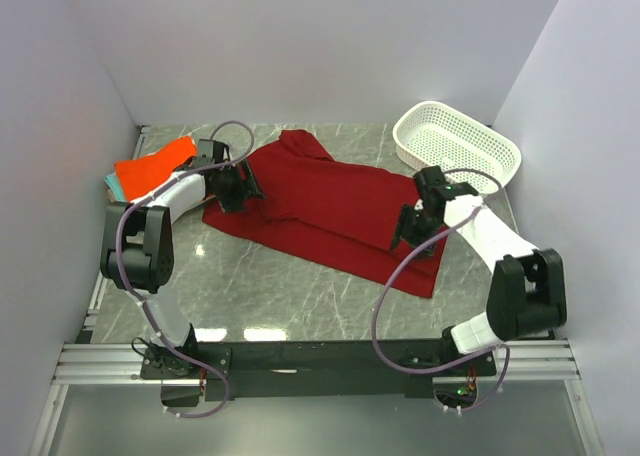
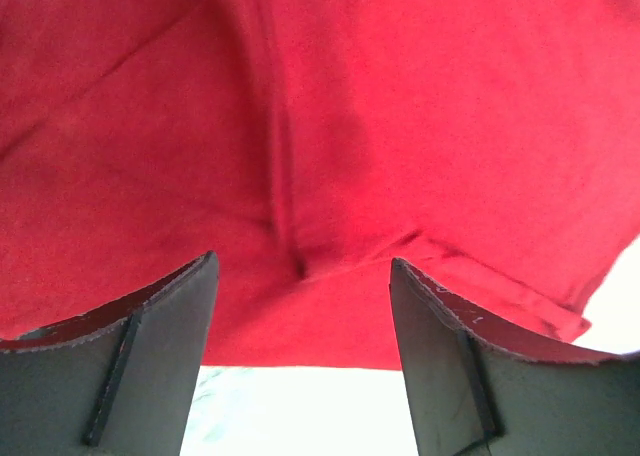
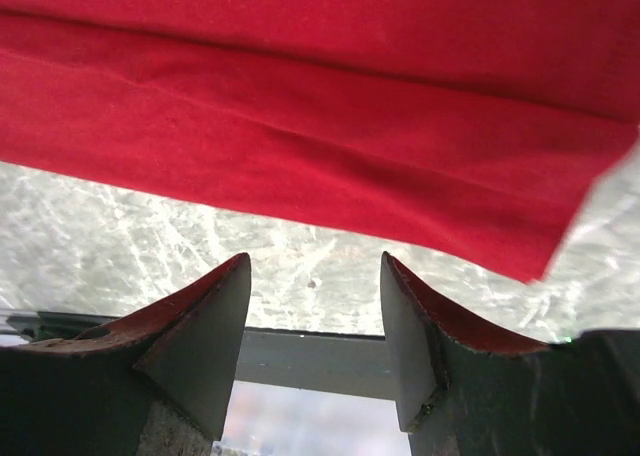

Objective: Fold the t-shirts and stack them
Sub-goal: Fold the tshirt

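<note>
Two sets of jaws stood wide apart and held nothing. The crimson t-shirt (image 1: 330, 208) lay flat on the counter (image 1: 300, 296), its long axis diagonal from far left to near right. The left jaws were over its far-left end, the right jaws at its near-right end.
</note>
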You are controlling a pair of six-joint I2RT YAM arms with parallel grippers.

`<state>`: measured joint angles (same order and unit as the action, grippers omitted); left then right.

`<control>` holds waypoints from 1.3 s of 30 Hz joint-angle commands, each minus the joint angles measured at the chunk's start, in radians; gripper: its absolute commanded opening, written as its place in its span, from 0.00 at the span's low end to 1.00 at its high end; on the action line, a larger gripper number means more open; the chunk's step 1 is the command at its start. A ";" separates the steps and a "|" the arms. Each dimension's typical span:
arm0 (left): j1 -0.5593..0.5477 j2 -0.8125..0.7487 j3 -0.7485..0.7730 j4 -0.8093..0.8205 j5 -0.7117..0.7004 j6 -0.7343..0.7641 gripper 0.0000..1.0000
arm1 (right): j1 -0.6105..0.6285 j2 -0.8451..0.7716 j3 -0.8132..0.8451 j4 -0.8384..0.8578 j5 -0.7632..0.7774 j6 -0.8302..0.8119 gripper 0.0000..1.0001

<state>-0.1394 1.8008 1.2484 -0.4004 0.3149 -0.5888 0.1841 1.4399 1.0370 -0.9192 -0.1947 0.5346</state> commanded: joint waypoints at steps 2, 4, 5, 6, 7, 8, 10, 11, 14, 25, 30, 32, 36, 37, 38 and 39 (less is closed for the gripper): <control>0.003 -0.038 -0.033 0.060 -0.020 0.003 0.75 | 0.047 0.074 0.032 0.062 0.012 0.047 0.61; 0.003 -0.026 -0.053 0.069 -0.026 0.006 0.75 | 0.060 0.119 0.050 0.065 0.023 0.042 0.61; 0.003 -0.023 -0.058 0.074 -0.031 0.006 0.75 | 0.061 0.132 0.055 0.065 0.026 0.041 0.61; 0.003 -0.015 -0.064 0.077 -0.034 0.007 0.75 | 0.061 0.158 0.058 0.065 0.028 0.039 0.61; 0.001 -0.014 -0.073 0.080 -0.034 0.009 0.75 | 0.066 0.168 0.064 0.065 0.029 0.036 0.61; 0.003 -0.012 -0.076 0.080 -0.037 0.012 0.75 | 0.067 0.177 0.066 0.063 0.029 0.036 0.61; 0.003 -0.009 -0.092 0.087 -0.039 0.014 0.75 | 0.071 0.198 0.064 0.068 0.032 0.034 0.61; 0.003 -0.009 -0.098 0.090 -0.040 0.014 0.76 | 0.072 0.201 0.063 0.069 0.032 0.034 0.61; 0.003 -0.001 -0.110 0.095 -0.043 0.015 0.76 | 0.075 0.226 0.055 0.075 0.037 0.039 0.61; 0.003 0.020 -0.132 0.094 -0.053 0.032 0.76 | 0.077 0.277 0.080 0.072 0.132 0.077 0.61; 0.003 0.015 -0.147 0.095 -0.057 0.038 0.77 | 0.077 0.307 0.123 0.053 0.193 0.082 0.61; 0.003 0.014 -0.152 0.095 -0.059 0.040 0.77 | 0.075 0.320 0.152 0.048 0.230 0.082 0.61; 0.003 0.000 -0.161 0.094 -0.065 0.044 0.77 | 0.072 0.356 0.215 0.011 0.300 0.076 0.61; 0.003 -0.003 -0.159 0.092 -0.066 0.046 0.77 | 0.071 0.362 0.242 0.002 0.328 0.071 0.61; 0.003 -0.007 -0.158 0.089 -0.063 0.049 0.77 | 0.066 0.369 0.254 -0.006 0.339 0.071 0.61; 0.003 -0.014 -0.158 0.090 -0.062 0.050 0.77 | 0.060 0.369 0.265 -0.018 0.347 0.067 0.61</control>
<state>-0.1371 1.8111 1.1099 -0.3138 0.2710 -0.5667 0.2523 1.8000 1.2385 -0.8898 0.0624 0.6048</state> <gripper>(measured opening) 0.765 0.606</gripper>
